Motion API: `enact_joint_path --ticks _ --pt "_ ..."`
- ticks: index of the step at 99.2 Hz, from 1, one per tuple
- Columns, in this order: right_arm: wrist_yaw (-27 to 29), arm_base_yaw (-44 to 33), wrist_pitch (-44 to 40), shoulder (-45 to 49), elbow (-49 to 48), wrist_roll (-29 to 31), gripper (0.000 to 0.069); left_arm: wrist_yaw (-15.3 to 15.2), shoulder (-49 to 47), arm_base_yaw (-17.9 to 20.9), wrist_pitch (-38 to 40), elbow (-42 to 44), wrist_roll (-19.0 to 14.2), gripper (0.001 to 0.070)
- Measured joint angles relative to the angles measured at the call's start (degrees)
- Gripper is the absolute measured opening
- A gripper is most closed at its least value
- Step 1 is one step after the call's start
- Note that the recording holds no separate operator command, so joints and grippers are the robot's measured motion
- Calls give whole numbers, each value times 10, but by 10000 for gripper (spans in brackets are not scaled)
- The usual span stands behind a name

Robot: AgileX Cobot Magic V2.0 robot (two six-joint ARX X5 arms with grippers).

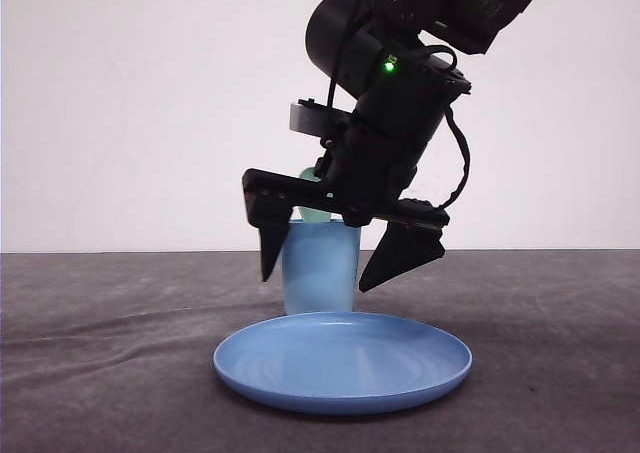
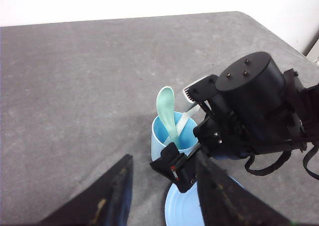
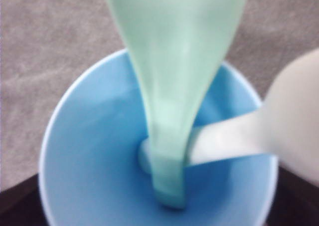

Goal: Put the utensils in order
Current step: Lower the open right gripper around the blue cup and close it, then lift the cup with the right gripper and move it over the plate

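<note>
The grey table [image 1: 90,353] carries a round blue plate [image 1: 342,362] at the front and a light blue cup [image 1: 320,270] standing upright just behind it.

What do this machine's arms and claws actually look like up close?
The right arm is matte black, with a fat cylindrical housing, small green indicator lights and looping black cables. Its right gripper ends in two pointed, wedge-shaped black fingers. The left gripper has similar dark tapered fingers.

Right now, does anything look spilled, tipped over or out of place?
Nothing stands out. The spoon and fork stand in the upright cup; the plate lies flat in front.
</note>
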Motion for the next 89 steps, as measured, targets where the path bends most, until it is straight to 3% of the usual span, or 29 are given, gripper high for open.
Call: enact_joint_path --ticks 16,25,57,89 --pt "0 -3 -2 0 0 -3 460 0 0 0 0 0 0 229" --pt "1 -3 -2 0 0 -9 413 0 0 0 0 0 0 229" --pt "1 -3 -43 -22 3 -31 400 0 0 0 -6 0 0 229" --pt "12 25 -144 -199 4 -61 400 0 0 0 -11 0 0 229"
